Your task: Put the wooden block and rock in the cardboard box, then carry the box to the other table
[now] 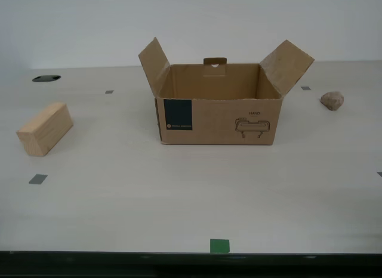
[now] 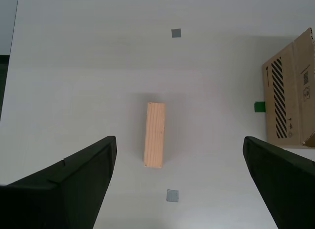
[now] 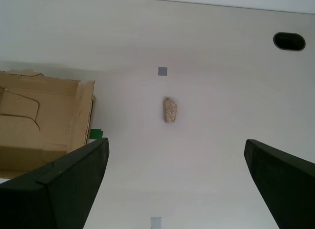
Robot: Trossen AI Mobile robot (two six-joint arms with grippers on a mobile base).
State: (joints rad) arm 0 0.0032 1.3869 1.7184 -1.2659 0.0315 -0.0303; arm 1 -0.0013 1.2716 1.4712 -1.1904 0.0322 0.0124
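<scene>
The cardboard box (image 1: 218,120) stands open in the middle of the cream table, flaps up, nothing visible inside. The wooden block (image 1: 45,129) lies toward the exterior view's left, the rock (image 1: 332,100) toward its right. Neither arm shows in the exterior view. My second gripper (image 2: 178,140) hangs open high above the wooden block (image 2: 154,134), its dark fingers (image 2: 78,182) spread wide, with the box's side (image 2: 290,101) at the frame edge. My first gripper (image 3: 175,143) is open high above the rock (image 3: 170,110), beside the box (image 3: 44,121). The other table is out of view.
Grey tape squares (image 1: 37,179) dot the tabletop, and a green square (image 1: 219,246) marks its front edge. A dark oval hole (image 1: 46,78) sits at the back on the exterior view's left. A pale wall rises behind the table.
</scene>
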